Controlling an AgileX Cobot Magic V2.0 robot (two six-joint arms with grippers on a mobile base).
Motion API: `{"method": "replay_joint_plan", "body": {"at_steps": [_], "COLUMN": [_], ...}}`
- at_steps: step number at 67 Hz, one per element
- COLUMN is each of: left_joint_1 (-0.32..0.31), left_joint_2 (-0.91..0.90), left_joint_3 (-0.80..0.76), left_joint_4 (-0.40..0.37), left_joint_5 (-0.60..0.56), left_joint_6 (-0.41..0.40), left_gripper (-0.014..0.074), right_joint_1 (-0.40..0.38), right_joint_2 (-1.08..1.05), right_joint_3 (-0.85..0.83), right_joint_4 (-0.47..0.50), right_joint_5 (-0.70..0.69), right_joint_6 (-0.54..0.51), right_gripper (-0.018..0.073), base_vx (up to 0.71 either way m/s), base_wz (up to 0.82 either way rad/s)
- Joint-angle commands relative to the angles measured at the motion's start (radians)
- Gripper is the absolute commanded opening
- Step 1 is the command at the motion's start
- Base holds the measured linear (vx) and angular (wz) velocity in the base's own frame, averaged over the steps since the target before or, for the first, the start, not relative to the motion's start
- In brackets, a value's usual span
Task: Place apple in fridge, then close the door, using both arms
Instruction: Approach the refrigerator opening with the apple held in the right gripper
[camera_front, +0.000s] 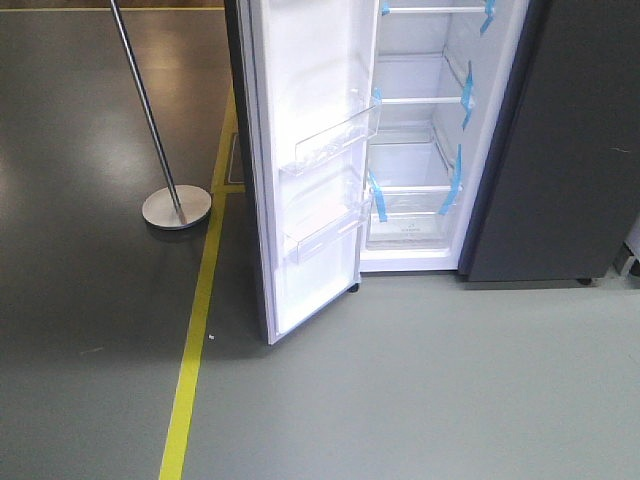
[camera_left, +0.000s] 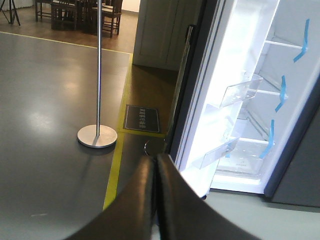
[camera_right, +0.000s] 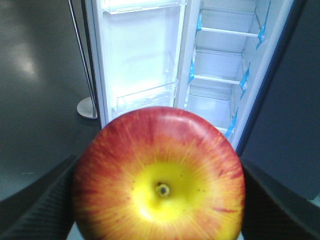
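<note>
Ahead, fridge (camera_front: 420, 240) open, blue tape (camera_front: 467, 95) on shelves (camera_front: 420, 100); door (camera_front: 310, 100) wide open at left. Chrome pole (camera_front: 150, 115) beyond door, beside yellow floor line (camera_front: 195, 330). Apple (camera_right: 159, 175) gripped between right jaws, outside fridge. Left jaws pressed together, holding nothing.

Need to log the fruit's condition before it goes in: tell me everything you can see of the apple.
The apple fills the lower half of the right wrist view. Round and glossy, it is red with streaks fading to a yellow patch around a small brown dimple facing the camera. The visible skin looks smooth and unbruised. The right gripper holds it between black fingers, one at each side, in front of the open fridge. No other view shows it.
</note>
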Motion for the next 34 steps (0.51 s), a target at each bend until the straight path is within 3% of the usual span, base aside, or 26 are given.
{"method": "replay_joint_plan", "body": {"at_steps": [1,34], "left_joint_1": [0.001,0.001], "left_joint_2": [-0.016,-0.016], "left_joint_3": [-0.019,-0.019], "left_joint_4": [-0.003,-0.003], "left_joint_5": [-0.073,-0.073], "left_joint_6": [-0.003,-0.003], "left_gripper": [-0.0007,-0.0007], "right_joint_1": [0.0,0.0], "right_joint_2": [-0.009,-0.009], "right_joint_3": [-0.029,-0.029], "right_joint_4": [0.014,0.014], "right_joint_5": [-0.083,-0.083], "right_joint_6": [-0.005,-0.005], "right_gripper": [0.0204,0.0204], "base_vx": [0.09,0.09], "base_wz": [0.01,0.02]}}
